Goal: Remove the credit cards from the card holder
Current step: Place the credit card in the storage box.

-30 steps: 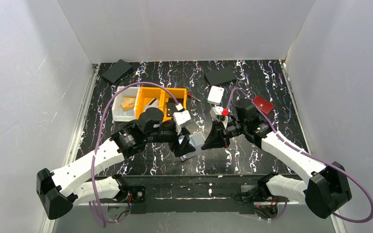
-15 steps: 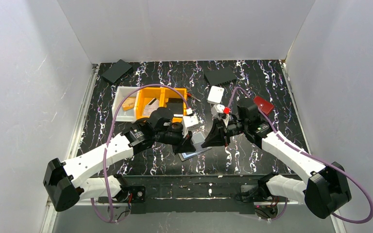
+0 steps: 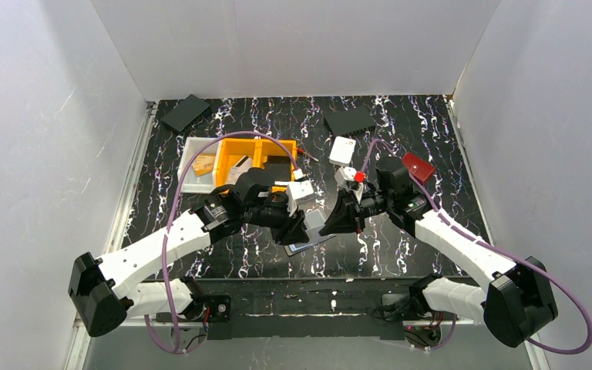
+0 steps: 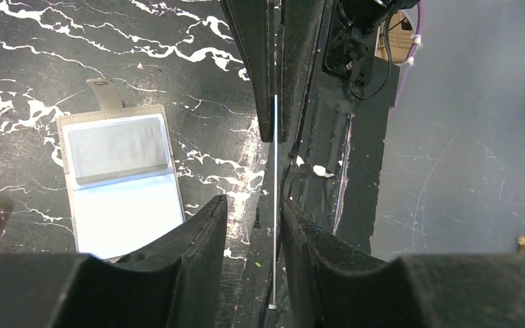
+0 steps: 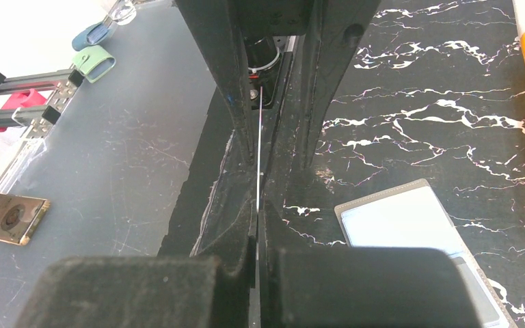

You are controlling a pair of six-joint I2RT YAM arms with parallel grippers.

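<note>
the left arm has swung in toward the middle, so the left gripper (image 4: pixel 253 208) now meets the right gripper (image 5: pixel 258 222) well above the table (image 4: pixel 41 41). the right fingers are clamped on one card (image 4: pixel 274 171), seen edge-on; the left fingers stand apart on either side of it. the card holder (image 4: pixel 119 184) lies open on the table just beside them. that card is out, and a handover looks likely.

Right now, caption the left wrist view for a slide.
Right gripper pinches a credit card; left gripper open around it; card holder lies open.
</note>
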